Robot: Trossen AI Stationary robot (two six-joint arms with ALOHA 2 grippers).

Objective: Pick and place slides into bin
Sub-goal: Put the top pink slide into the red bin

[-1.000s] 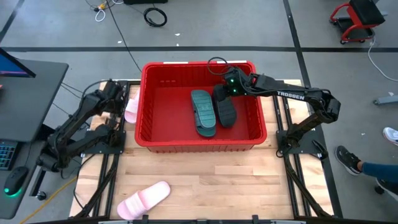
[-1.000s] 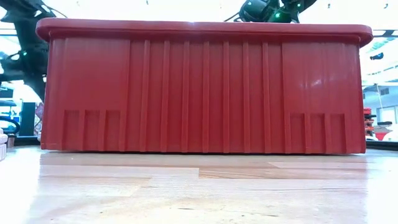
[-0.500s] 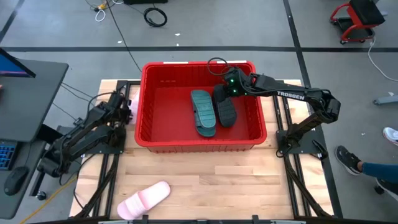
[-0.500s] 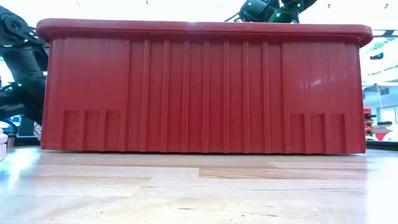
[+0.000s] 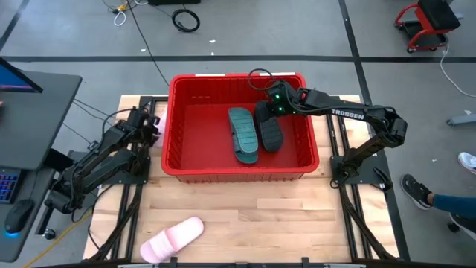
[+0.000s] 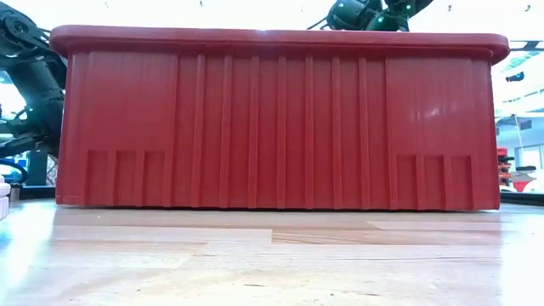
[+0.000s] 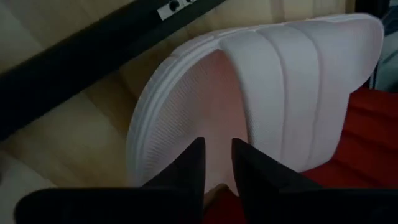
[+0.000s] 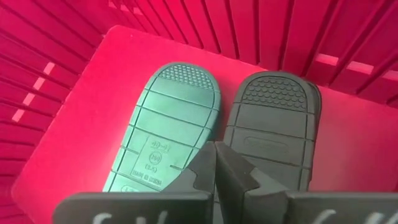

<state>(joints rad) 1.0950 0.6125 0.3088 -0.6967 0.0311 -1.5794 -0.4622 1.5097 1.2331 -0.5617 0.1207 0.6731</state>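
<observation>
The red bin [image 5: 238, 176] stands mid-table. Inside it, a teal slide [image 5: 243, 134] and a black slide [image 5: 269, 128] lie side by side, soles up, on the bin's floor. My right gripper [image 5: 272, 105] hovers shut and empty over the black slide's far end [image 8: 273, 93]. My left gripper [image 5: 149, 123] is down beside the bin's left wall, part open just above a pale pink slide [image 7: 261, 87] that it partly covers in the high view. A second pale pink slide [image 5: 172, 238] lies on the table near the front edge. My left gripper has its two fingers [image 7: 189, 165] a little open over the pale pink slide's footbed, beside the wide strap [image 7: 298, 81]. The fingers hold nothing. The slide lies next to the bin's red wall [image 7: 367, 155].
The bin's tall walls [image 6: 272, 127] fill the low view and stand between the two arms. Dark arm base frames [image 5: 119, 175] sit at the table's left and right. Bare wooden table [image 5: 297, 223] lies in front of the bin.
My left gripper has gone toward the bin's left wall and over the pale pink slide there. That slide showed beside the bin a second ago and is now partly covered by the gripper.
</observation>
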